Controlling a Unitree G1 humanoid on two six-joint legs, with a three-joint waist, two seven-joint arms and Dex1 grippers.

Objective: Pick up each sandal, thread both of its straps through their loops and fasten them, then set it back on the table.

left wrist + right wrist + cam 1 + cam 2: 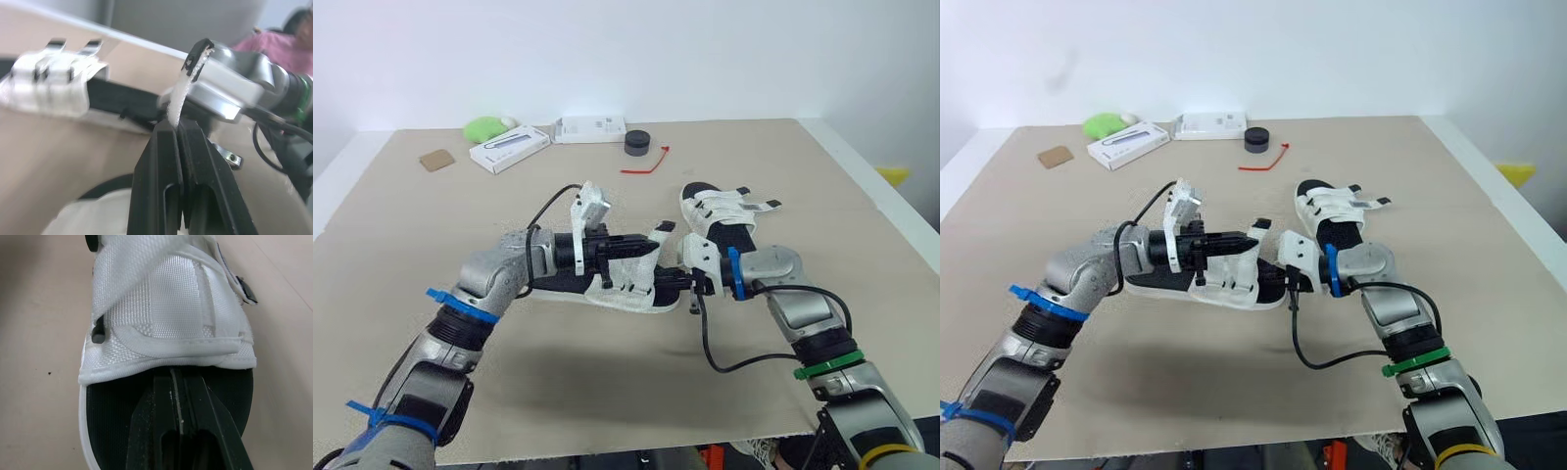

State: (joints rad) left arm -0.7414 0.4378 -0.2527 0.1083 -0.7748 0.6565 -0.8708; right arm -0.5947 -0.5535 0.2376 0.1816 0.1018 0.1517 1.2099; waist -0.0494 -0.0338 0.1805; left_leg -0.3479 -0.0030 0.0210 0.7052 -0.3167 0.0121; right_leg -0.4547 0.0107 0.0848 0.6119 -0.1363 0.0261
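1. Near sandal (pixel 628 276) lies crosswise on your table (pixel 401 245); far sandal (pixel 720 217) points away from you: 2 sandals.
2. Left gripper (pixel 177 128) pinches 1 strap (pixel 179 98); right gripper (pixel 177 376) sits closed at the near sandal's end.

Bright, even light floods the table (pixel 744 392).

My arms are silver-grey metal shells with black sections between. My left arm (pixel 494 274) wears a blue tie (pixel 460 302) and a second blue tie (pixel 386 416) further up. My right arm (pixel 803 313) has a blue band (pixel 734 274), a green band (pixel 827 369) and a yellow band (pixel 886 455), and a black cable (pixel 724 367) loops off its wrist. A white bracket (pixel 589 208) sits behind my left hand (pixel 641 250), as on my right hand (pixel 677 279). Each has two flat black fingers (pixel 161 166).
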